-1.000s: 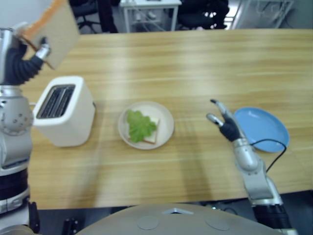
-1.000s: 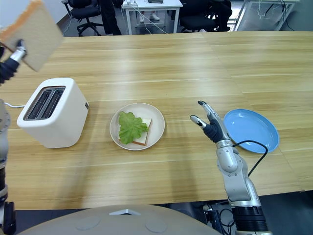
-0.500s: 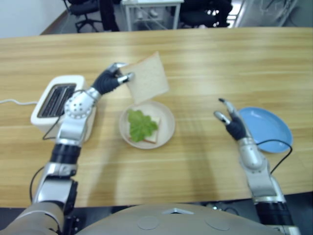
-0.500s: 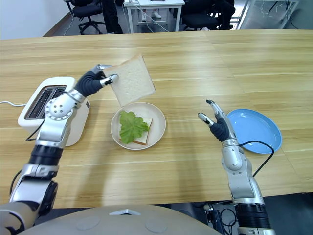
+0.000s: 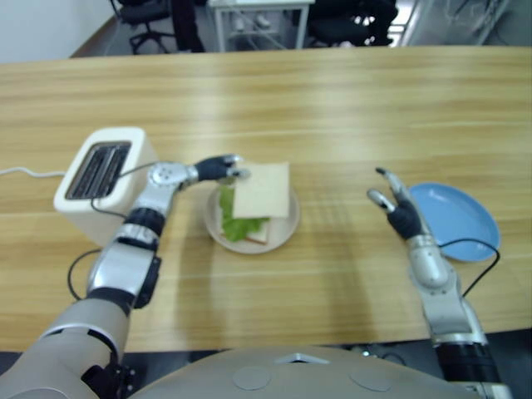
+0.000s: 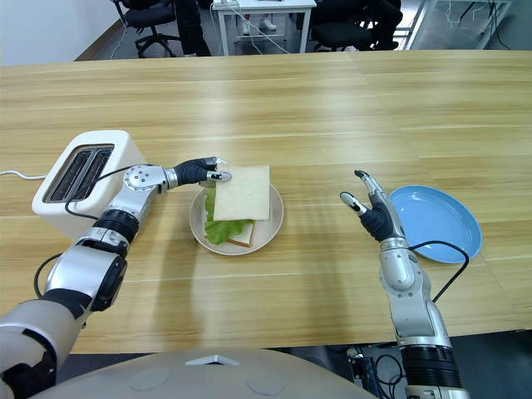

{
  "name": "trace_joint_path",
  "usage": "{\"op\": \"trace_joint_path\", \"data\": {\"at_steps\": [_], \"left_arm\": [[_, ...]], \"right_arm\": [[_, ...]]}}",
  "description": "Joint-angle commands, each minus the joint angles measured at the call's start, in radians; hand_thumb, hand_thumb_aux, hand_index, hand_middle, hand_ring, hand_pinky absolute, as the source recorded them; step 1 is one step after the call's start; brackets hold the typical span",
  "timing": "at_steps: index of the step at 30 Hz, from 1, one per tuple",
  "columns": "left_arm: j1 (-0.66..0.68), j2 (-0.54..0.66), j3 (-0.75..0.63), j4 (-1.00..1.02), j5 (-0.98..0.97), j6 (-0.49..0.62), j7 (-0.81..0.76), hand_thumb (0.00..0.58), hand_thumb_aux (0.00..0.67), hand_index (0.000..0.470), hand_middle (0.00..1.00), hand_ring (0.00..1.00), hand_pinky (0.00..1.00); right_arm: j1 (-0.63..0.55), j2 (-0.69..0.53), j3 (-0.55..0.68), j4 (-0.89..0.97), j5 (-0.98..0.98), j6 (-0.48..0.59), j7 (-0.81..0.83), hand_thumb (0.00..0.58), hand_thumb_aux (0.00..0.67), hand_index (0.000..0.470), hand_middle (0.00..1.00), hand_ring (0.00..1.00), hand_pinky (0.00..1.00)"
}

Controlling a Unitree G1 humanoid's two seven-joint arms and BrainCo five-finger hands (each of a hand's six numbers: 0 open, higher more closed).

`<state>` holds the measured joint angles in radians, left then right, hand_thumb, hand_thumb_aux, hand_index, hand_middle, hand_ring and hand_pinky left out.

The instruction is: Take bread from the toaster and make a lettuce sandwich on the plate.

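This looks like an office or meeting room: a long wooden table point(image 6: 349, 100), black swivel chairs point(image 6: 140, 15) at the top left, and a small white desk point(image 6: 264, 7) with cables at the top centre.

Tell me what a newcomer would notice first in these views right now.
The left hand holds a bread slice by its edge over the lettuce on the cream plate at the table's middle. The white toaster stands to its left. The right hand, fingers open, is raised beside a blue plate on the right.
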<state>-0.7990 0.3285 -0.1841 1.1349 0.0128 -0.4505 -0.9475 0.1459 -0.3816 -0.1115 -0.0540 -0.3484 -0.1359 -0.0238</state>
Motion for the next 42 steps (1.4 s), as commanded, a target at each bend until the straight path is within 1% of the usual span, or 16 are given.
{"op": "trace_joint_path", "data": {"at_steps": [1,6,12,18,23,29,33,40,42], "left_arm": [[-0.048,0.024,0.002,0.072,0.06,-0.031,0.056,0.58,0.67,0.46,1.0,1.0,1.0],[-0.066,0.041,-0.007,0.096,0.109,-0.052,0.087,0.58,0.67,0.46,1.0,1.0,1.0],[-0.087,0.053,-0.005,0.117,0.155,-0.051,0.148,0.58,0.67,0.46,1.0,1.0,1.0],[-0.074,0.046,-0.014,0.133,0.181,-0.044,0.138,0.58,0.67,0.46,1.0,1.0,1.0],[-0.06,0.033,-0.016,0.154,0.199,-0.011,0.137,0.58,0.67,0.46,1.0,1.0,1.0],[-0.029,0.001,-0.041,0.17,0.236,0.02,0.134,0.58,0.67,0.46,1.0,1.0,1.0],[-0.018,-0.009,-0.058,0.18,0.272,0.036,0.162,0.58,0.67,0.46,1.0,1.0,1.0],[-0.013,-0.013,-0.081,0.192,0.311,0.055,0.206,0.58,0.67,0.46,1.0,1.0,1.0],[-0.013,-0.015,-0.086,0.193,0.314,0.057,0.209,0.58,0.67,0.46,1.0,1.0,1.0]], "right_arm": [[0.015,0.005,0.03,0.003,-0.011,-0.002,0.01,0.0,0.0,0.0,0.0,0.0,0.0],[0.018,0.004,0.069,-0.014,-0.039,-0.007,0.011,0.0,0.0,0.0,0.0,0.0,0.0],[0.02,-0.014,0.158,-0.053,-0.129,-0.051,0.017,0.0,0.0,0.0,0.0,0.0,0.0],[0.008,-0.031,0.219,-0.053,-0.207,-0.065,0.017,0.0,0.0,0.0,0.0,0.0,0.0],[-0.016,-0.05,0.285,-0.064,-0.291,-0.094,0.02,0.0,0.0,0.0,0.0,0.0,0.0],[-0.067,-0.065,0.355,-0.065,-0.382,-0.107,0.031,0.0,0.0,0.0,0.0,0.0,0.0],[-0.116,-0.073,0.425,-0.052,-0.45,-0.132,0.045,0.0,0.0,0.0,0.0,0.0,0.0],[-0.234,-0.068,0.562,0.076,-0.568,-0.183,0.031,0.0,0.0,0.0,0.0,0.0,0.0],[-0.247,-0.063,0.596,0.085,-0.598,-0.191,0.029,0.0,0.0,0.0,0.0,0.0,0.0]]}}
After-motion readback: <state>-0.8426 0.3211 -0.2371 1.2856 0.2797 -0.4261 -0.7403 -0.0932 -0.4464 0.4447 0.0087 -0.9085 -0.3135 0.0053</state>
